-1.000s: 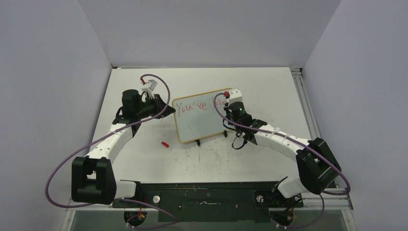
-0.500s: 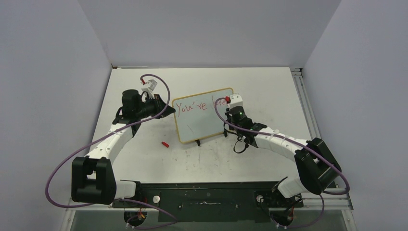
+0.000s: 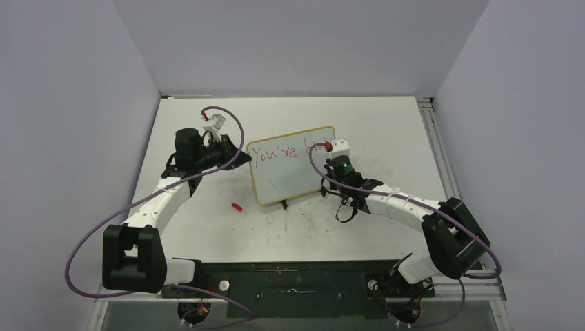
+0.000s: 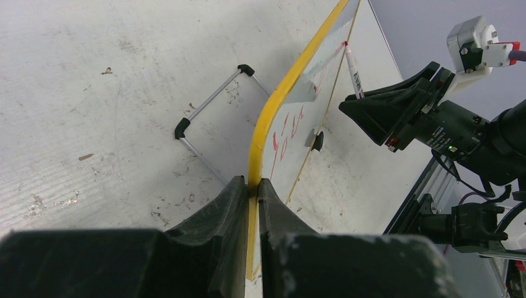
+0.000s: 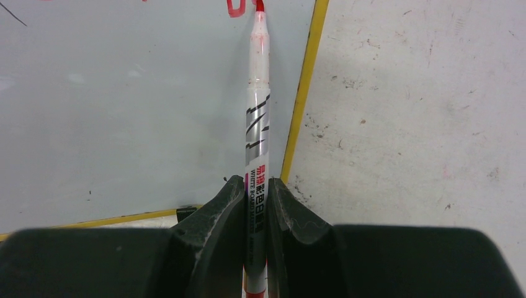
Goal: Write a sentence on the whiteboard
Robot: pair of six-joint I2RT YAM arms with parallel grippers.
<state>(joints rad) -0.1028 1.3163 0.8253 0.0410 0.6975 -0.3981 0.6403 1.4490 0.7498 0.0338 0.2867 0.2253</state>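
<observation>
Whiteboard [image 3: 290, 181], one only, with a thin yellowish frame, stands tilted on two black feet [image 3: 284, 204] near the middle of the white counter [image 3: 386, 131]; the sentence [image 3: 278, 153] runs in red as a single line along its top, "You're" readable, then the start of a second word; the left end effector [image 4: 253, 186] is closed tight on the board's left frame edge; the right end effector [image 5: 255, 186] is clamped on one red marker [image 5: 258, 118], whose tip meets a red stroke near the right frame; one small red piece [image 3: 236, 206] lies on the counter, left of the board's near corner.
</observation>
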